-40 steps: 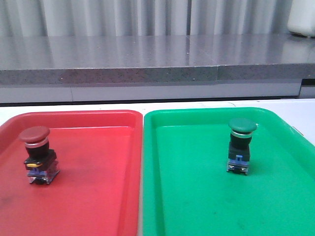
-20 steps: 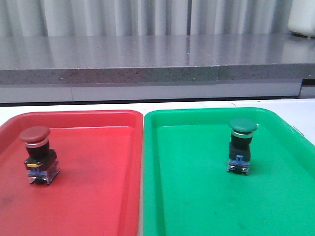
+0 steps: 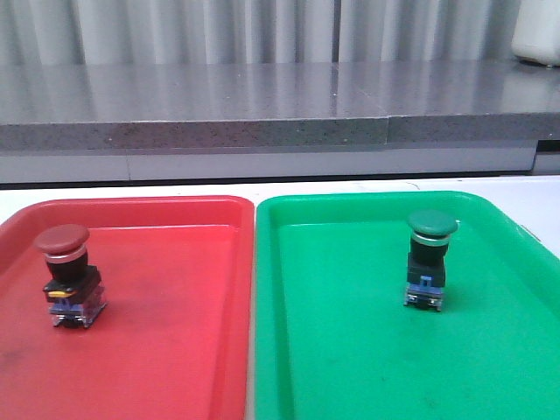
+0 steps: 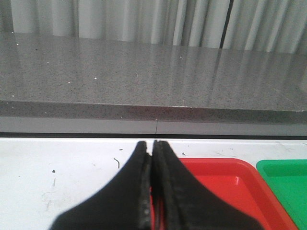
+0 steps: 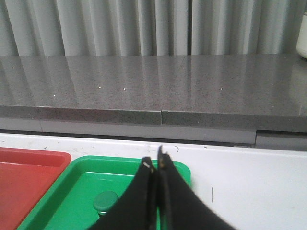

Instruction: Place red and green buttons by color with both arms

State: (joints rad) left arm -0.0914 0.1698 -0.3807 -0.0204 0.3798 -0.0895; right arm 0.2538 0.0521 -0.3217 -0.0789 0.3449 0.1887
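The red button [image 3: 68,275] stands upright in the red tray [image 3: 175,210] at its left side. The green button [image 3: 429,257] stands upright in the green tray [image 3: 367,203], right of middle; its cap also shows in the right wrist view [image 5: 106,201]. Neither gripper shows in the front view. My left gripper [image 4: 150,146] is shut and empty, over the near-left edge of the red tray [image 4: 230,167]. My right gripper [image 5: 154,160] is shut and empty, over the green tray [image 5: 96,167], with the green button beside it.
The two trays lie side by side on a white table [image 3: 542,197]. A grey stone ledge [image 3: 262,122] runs behind the table, with pleated curtain behind. A white container [image 3: 535,35] stands on the ledge at the far right.
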